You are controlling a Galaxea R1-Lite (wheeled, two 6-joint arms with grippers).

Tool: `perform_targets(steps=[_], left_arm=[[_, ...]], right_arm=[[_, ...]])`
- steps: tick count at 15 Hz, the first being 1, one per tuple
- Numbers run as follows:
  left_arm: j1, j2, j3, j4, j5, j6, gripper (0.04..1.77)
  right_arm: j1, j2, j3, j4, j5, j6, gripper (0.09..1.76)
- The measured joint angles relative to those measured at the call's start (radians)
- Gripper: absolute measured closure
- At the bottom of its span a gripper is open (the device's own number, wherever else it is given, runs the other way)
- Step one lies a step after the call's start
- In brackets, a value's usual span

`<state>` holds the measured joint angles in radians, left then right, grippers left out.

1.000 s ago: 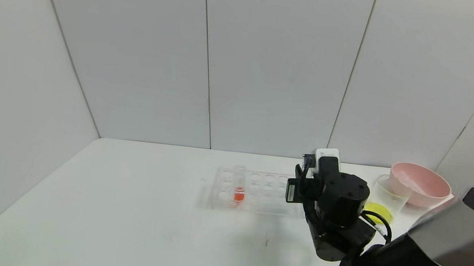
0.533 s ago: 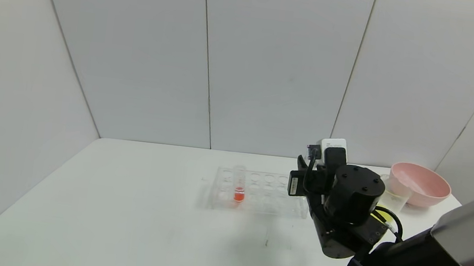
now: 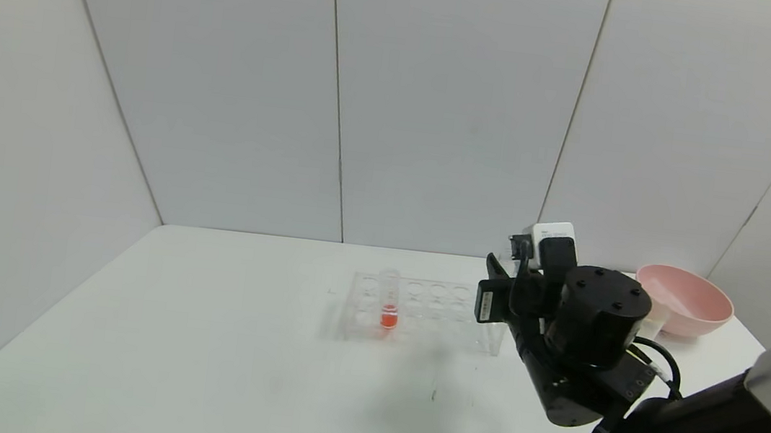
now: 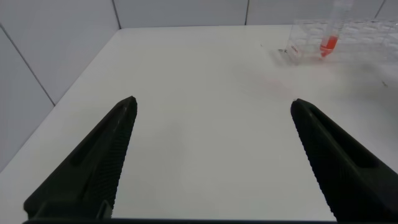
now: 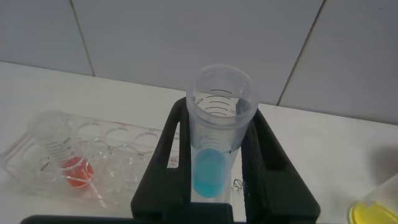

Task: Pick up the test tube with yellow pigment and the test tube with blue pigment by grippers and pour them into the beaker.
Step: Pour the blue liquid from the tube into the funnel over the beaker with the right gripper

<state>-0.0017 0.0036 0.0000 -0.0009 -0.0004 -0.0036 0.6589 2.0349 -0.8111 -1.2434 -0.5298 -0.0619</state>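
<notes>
The black right gripper (image 5: 214, 180) clamps the slim clear test tube with blue pigment (image 5: 214, 143) upright, presumably against spillage, beaker (image 5: 376, 208) at its four o'clock; left gripper (image 4: 211, 155) parked, fingers spread.

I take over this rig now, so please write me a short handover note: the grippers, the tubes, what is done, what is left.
Right gripper: shut on the blue tube, held upright above the table near the rack.
Left gripper: open, idle over bare table, off to the rack's side.
Red tube: standing in the rack.
Beaker: yellow liquid at its bottom, so yellow looks already poured; the yellow tube is not in view.
Left: carry the blue tube to the beaker beside the pink bowl and pour.
</notes>
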Motion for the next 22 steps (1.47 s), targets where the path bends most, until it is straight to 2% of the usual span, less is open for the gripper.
perform_targets(steps=[3, 5, 9, 13, 15, 17, 19, 22], left_arm=[[0.0, 0.0, 0.0, 0.0, 0.0, 0.0, 0.05], [0.0, 0.0, 0.0, 0.0, 0.0, 0.0, 0.05], [0.0, 0.0, 0.0, 0.0, 0.0, 0.0, 0.05], [0.0, 0.0, 0.0, 0.0, 0.0, 0.0, 0.05], [0.0, 0.0, 0.0, 0.0, 0.0, 0.0, 0.05], [0.0, 0.0, 0.0, 0.0, 0.0, 0.0, 0.05], [0.0, 0.0, 0.0, 0.0, 0.0, 0.0, 0.05], [0.0, 0.0, 0.0, 0.0, 0.0, 0.0, 0.05]], right_arm=[[-0.052, -0.081, 0.113, 0.003, 0.146, 0.001, 1.33], [-0.131, -0.145, 0.197, 0.001, 0.312, 0.002, 1.33], [-0.369, -0.274, 0.336, 0.007, 0.696, -0.007, 1.33], [-0.691, -0.322, 0.349, 0.114, 1.052, -0.111, 1.33], [-0.837, -0.328, 0.287, 0.282, 1.194, -0.204, 1.33], [-0.933, -0.328, 0.177, 0.49, 1.264, -0.282, 1.33], [-0.996, -0.328, 0.046, 0.736, 1.295, -0.377, 1.33], [-1.054, -0.317, -0.148, 1.109, 1.308, -0.617, 1.33]])
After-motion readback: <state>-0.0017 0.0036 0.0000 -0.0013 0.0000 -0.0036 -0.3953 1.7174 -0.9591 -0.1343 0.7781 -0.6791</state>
